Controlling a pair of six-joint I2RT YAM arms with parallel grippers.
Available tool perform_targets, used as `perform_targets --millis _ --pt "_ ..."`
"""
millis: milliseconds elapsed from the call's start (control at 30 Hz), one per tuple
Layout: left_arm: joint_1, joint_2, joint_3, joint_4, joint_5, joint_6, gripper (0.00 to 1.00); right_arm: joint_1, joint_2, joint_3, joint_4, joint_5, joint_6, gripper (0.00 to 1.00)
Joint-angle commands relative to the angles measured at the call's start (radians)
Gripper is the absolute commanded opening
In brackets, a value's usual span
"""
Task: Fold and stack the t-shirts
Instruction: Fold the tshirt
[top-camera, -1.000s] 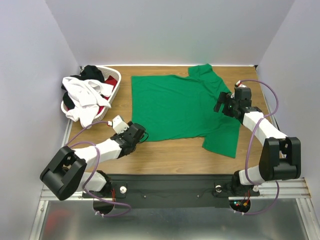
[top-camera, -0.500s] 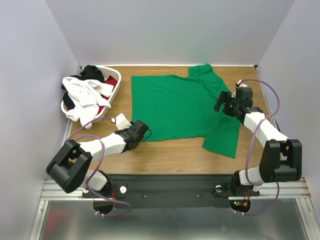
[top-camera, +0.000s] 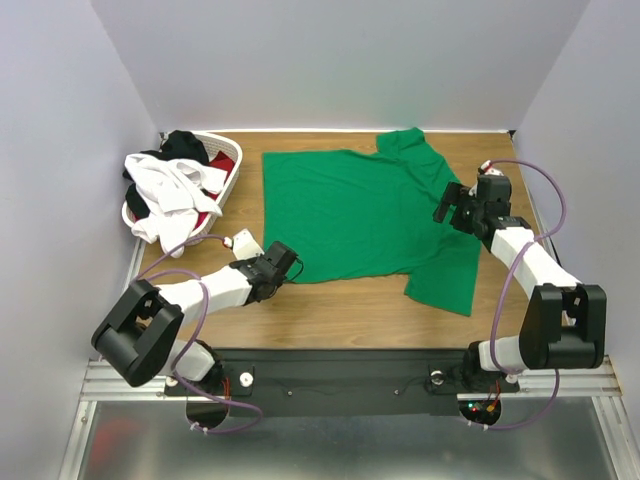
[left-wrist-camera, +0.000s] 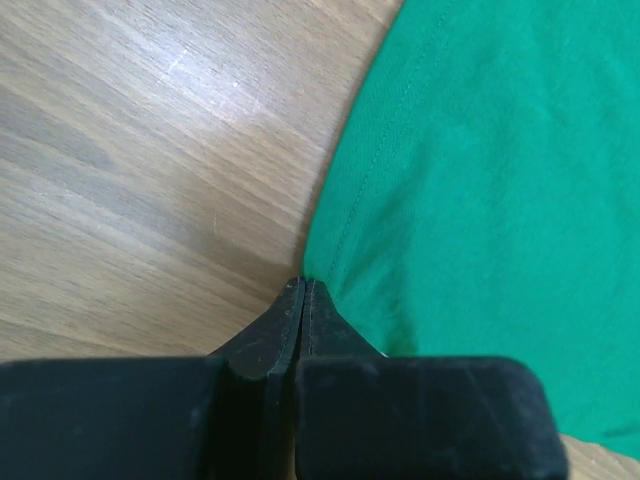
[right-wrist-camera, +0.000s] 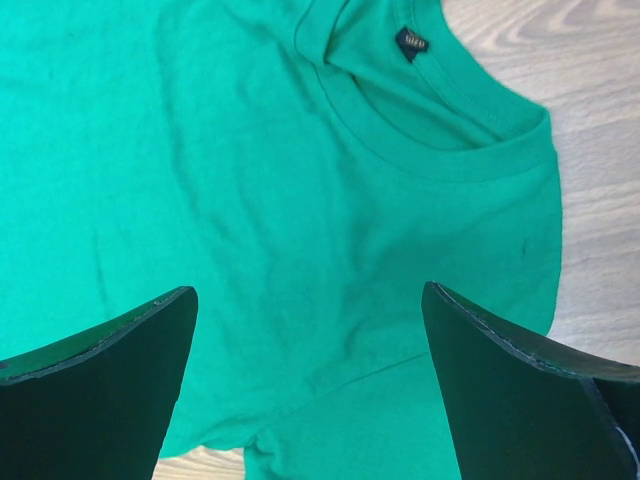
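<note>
The green shirt (top-camera: 360, 215) lies spread flat on the table (top-camera: 340, 300). Its collar is toward the right arm, and one sleeve sticks out flat from its near right part.

The left gripper (top-camera: 290, 265) sits low at the shirt's near left corner. In the wrist view its fingers (left-wrist-camera: 260, 345) are pressed together, with the tips right at the hem's edge. Whether any cloth is caught between them cannot be told. That spot looks chosen for taking the corner, so that the hem side can be lifted or dragged.

The right gripper (top-camera: 445, 208) hangs over the shirt's collar end. Its fingers (right-wrist-camera: 100, 400) are spread wide, with nothing between them. It seems poised to come down on the shoulder area just below the collar. The two arms would then hold opposite ends of the shirt, which suits straightening it or making a first fold.

Left of the green shirt, the basket (top-camera: 237, 172) holds the white shirt (top-camera: 165, 195), the black shirt (top-camera: 182, 145) and the red shirt (top-camera: 222, 165). The white one spills over the basket's rim. Nothing is folded or stacked yet.

The only writing is on a small dark tag (right-wrist-camera: 410, 42) inside the green shirt's collar, and it is too small to read. No brand shows on the cloth or the basket.
</note>
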Motion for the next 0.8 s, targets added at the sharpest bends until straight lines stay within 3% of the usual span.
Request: perform_targets --millis 0,267,500,533,633,767 --pt "-0.006 -0.048 0.002 -0.041 -0.002 0.062 0.04 -0.004 -0.038 -0.009 0.04 -0.021 0.007 1.0" --pt "0.008 -0.134 0.055 0.028 -0.114 0.252 0.01 -0.004 -0.099 -0.076 -0.024 -0.056 0.027 1.0" --pt "0.078 -0.158 0.065 0.143 -0.155 0.427 0.0 0.009 -0.21 -0.073 -0.151 0.037 0.061 0.98" --pt "0.096 -0.158 0.059 0.166 -0.148 0.447 0.0 0.009 -0.211 -0.067 -0.171 0.113 0.062 0.98" --pt "0.213 -0.168 0.029 0.29 -0.06 0.516 0.0 0.009 -0.208 -0.075 -0.193 0.094 0.087 0.98" --pt "0.279 -0.159 0.026 0.397 0.015 0.571 0.0 0.009 -0.129 -0.066 -0.211 0.111 0.08 0.97"
